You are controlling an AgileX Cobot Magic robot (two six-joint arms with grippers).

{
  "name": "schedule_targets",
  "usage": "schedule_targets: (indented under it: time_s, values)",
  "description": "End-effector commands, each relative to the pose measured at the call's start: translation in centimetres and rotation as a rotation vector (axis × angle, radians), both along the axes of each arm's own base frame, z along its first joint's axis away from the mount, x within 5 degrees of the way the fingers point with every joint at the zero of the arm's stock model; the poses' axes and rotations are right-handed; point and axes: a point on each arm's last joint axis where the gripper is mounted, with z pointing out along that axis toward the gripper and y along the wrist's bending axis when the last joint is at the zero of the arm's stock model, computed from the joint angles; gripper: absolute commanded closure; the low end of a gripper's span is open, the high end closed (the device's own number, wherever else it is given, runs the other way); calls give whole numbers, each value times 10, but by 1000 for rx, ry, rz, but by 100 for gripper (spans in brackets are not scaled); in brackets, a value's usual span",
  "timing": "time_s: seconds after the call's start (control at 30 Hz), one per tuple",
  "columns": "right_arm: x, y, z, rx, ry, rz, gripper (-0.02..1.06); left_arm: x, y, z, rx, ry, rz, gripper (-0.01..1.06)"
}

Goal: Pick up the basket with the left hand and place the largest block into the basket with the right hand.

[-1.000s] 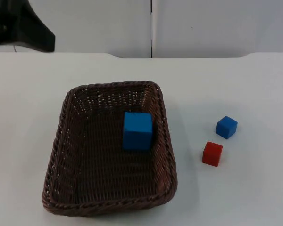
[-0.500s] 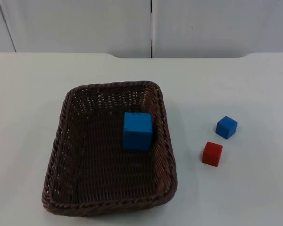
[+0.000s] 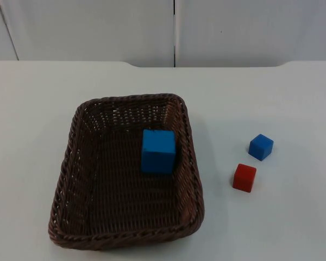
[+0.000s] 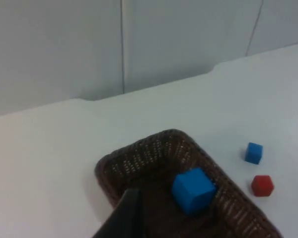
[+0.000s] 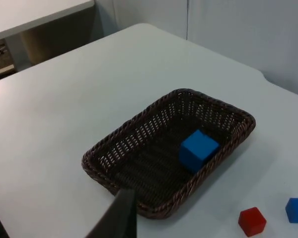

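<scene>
One block placed: you see the large blue block inside the basket, toward its 2 o'clock corner
Basket: resting on the table, not held
Left over: small blue block and red block at the basket's 3 o'clock
Left gripper, right gripper: both pulled well back; you cannot tell whether fingers are apart or together

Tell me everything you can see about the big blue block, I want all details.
The big blue block is a plain, matte blue cube, foam-like in look, clearly larger than the two small blocks on the table. It sits flat and upright on the floor of the brown woven basket, towards the basket's far right side, close to the right wall; whether it touches that wall I cannot tell. No pincer touches it.
</scene>
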Motion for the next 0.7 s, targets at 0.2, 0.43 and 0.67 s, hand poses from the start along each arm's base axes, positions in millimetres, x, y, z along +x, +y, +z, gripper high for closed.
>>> schedule_targets:
  time_s: [0.2,0.43,0.67]
  values:
    - [-16,-13,-11,13,-10,5,-1,-27,13,-34,34,11,103,0]
    - [-33,-26,-12,20,-27,18,-1,-52,20,-60,10,35,165,0]
    - [-46,-36,-15,28,-38,27,-1,-72,26,-65,19,2,208,0]
